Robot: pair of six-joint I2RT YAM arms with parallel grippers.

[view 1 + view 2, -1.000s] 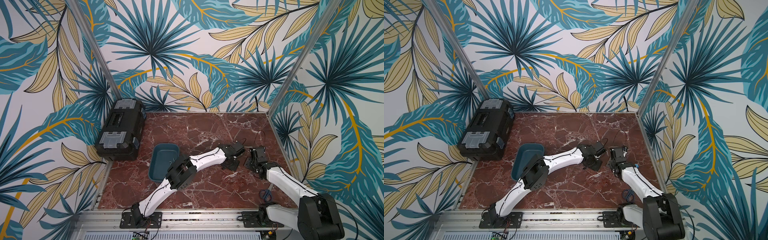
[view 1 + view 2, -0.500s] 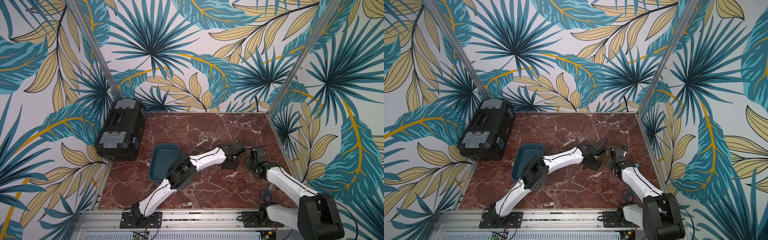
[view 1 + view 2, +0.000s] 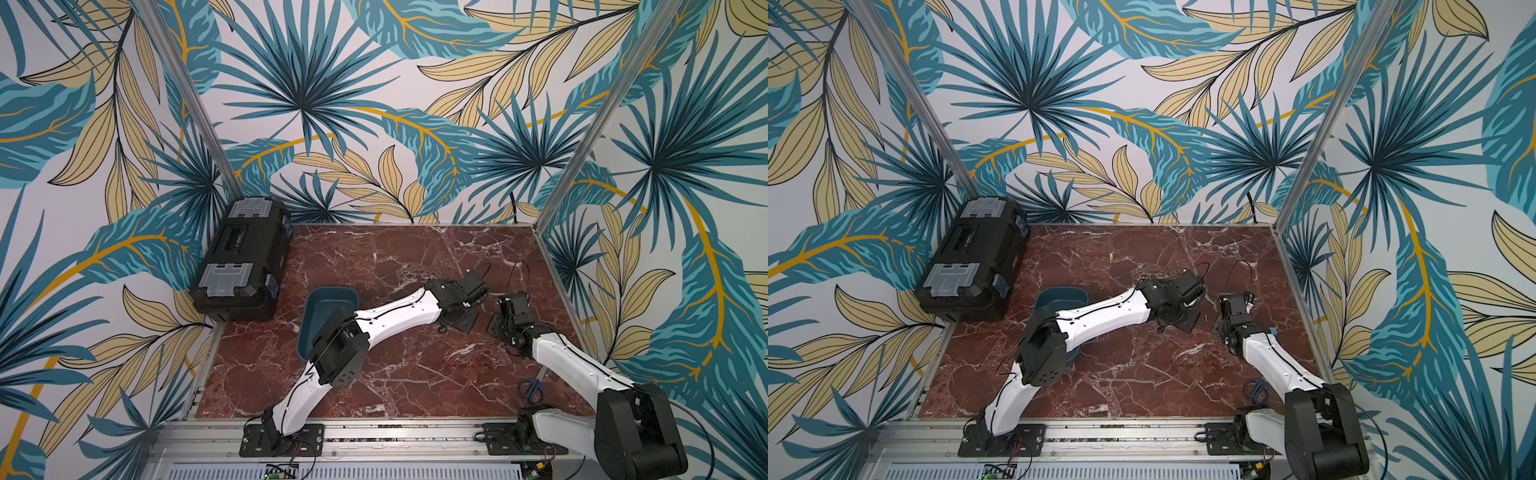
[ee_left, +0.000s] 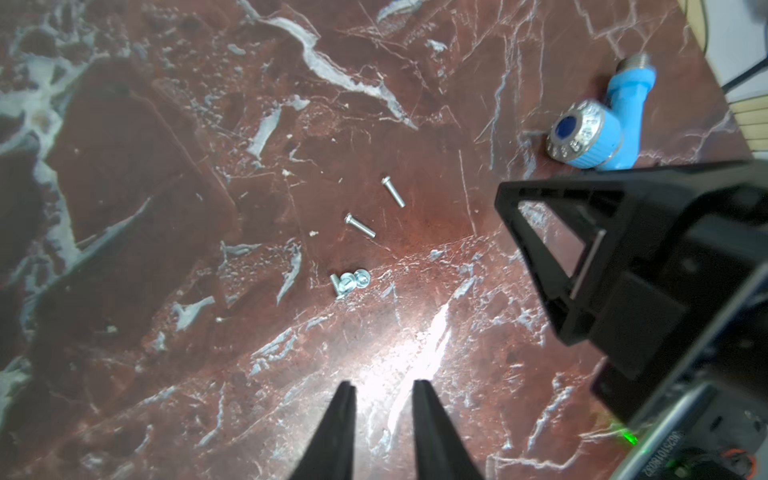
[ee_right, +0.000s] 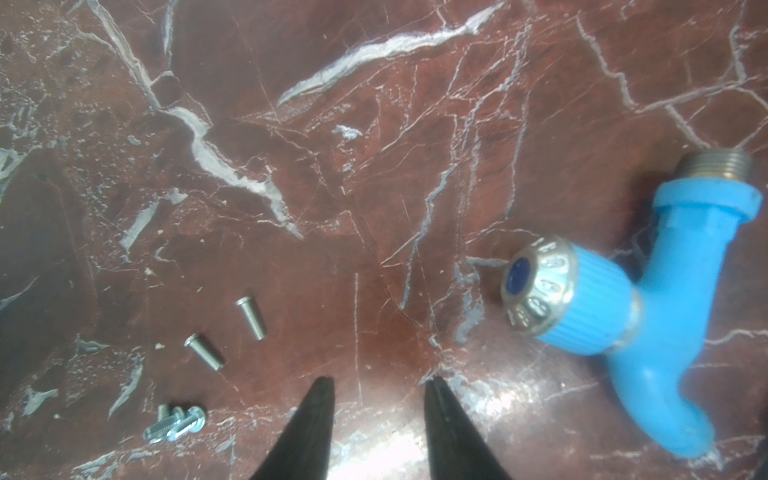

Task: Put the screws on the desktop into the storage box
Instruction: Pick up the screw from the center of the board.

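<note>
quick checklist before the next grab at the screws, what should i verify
1. left claw open and empty: ok, jaws apart, nothing between.
2. right claw open and empty: ok.
3. screws lying on the desktop: ok, two lie singly, and the rest form a small cluster.
4. cluster loose enough for a one-screw pick: not ok, the pieces touch.
5. blue tap apart from the screws: ok.
6. storage box free to drop into: cannot tell, the left arm overlaps it in both top views.

Screws (image 4: 348, 283) lie on the desktop (image 3: 395, 257), right of the storage box (image 3: 328, 300).
</note>
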